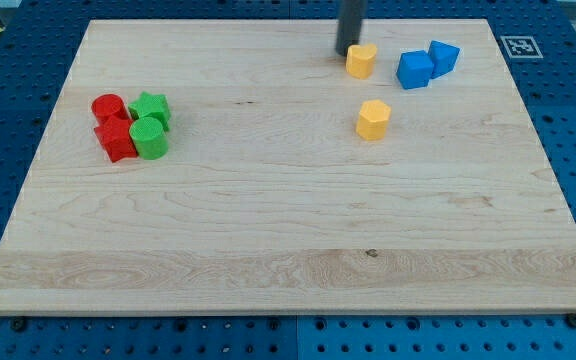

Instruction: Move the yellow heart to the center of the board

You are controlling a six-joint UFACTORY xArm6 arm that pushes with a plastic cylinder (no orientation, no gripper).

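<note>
The yellow heart (361,60) sits near the view's top, right of centre, on the wooden board (288,230). My tip (347,52) is just to the heart's upper left, touching or nearly touching it. A second yellow block (373,119), hexagon-like, lies below the heart. Two blue blocks lie to the heart's right: one (415,69) close by and one (443,57) further right, touching each other.
A cluster at the view's left holds a red cylinder (108,106), a red block (116,139), a green star (151,107) and a green cylinder (149,138). A marker tag (519,46) sits off the board's top right corner.
</note>
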